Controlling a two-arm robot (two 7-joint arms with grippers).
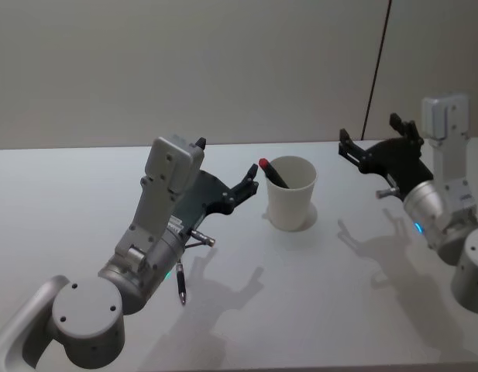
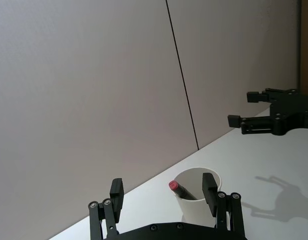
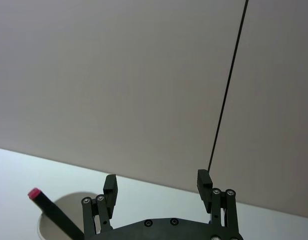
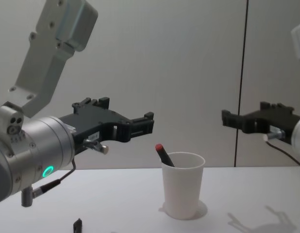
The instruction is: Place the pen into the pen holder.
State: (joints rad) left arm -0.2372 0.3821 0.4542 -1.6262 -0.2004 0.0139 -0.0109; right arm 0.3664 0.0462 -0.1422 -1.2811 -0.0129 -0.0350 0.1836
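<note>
The pen (image 1: 271, 172) stands tilted inside the pen holder (image 1: 291, 198), a white paper cup on the table. Its red end (image 4: 159, 147) sticks up over the rim on the cup's left side. My left gripper (image 1: 226, 157) hovers open to the left of the cup, above the table, with nothing between its fingers. In the left wrist view, the cup (image 2: 198, 200) sits just beyond the open left gripper (image 2: 162, 192). Well to the right of the cup, my right gripper (image 1: 369, 132) is raised and open, also holding nothing. The right wrist view has the pen (image 3: 51, 212) at its lower corner.
The white table (image 1: 316, 302) stretches around the cup, with the arms' shadows on it. A second, slim black pen (image 4: 78, 224) lies on the table near the front left. A grey wall with a dark vertical seam (image 4: 241, 82) stands behind.
</note>
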